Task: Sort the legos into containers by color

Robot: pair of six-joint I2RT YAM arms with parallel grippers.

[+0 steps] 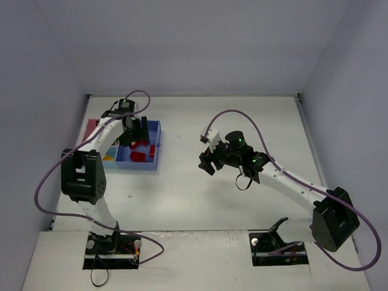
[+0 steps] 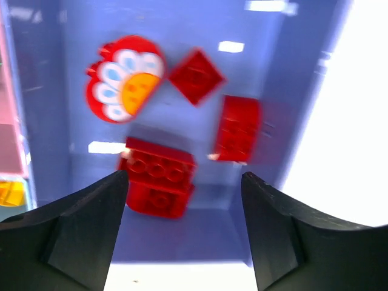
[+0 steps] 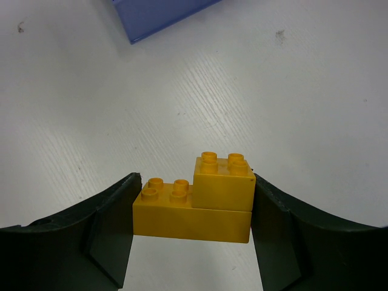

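Both fingers of the right gripper (image 3: 194,191) were pressed against the ends of one yellow lego (image 3: 203,209), a stepped piece with four studs on its raised half and four on its low half. It was held over the white table (image 3: 291,91), with a corner of the blue tray (image 3: 160,12) cut off at the upper edge of the wrist view. The piece was clear of the table, and in the top view it was hidden beneath the gripper. The left gripper (image 2: 183,182) was held above the blue tray with its fingers spread apart and nothing between them. Four red legos were counted inside that tray: one rounded flower-faced piece (image 2: 124,79), one small square piece (image 2: 195,76) and two blocky bricks (image 2: 237,128) (image 2: 159,176), all somewhat blurred. The nearer brick was partly overlapped by the left finger. At the left edge, a strip of the pink tray (image 2: 9,91) and a second yellow piece (image 2: 11,193) were cut off by the frame. From above, the tray contents were largely covered by the left arm (image 1: 103,136).
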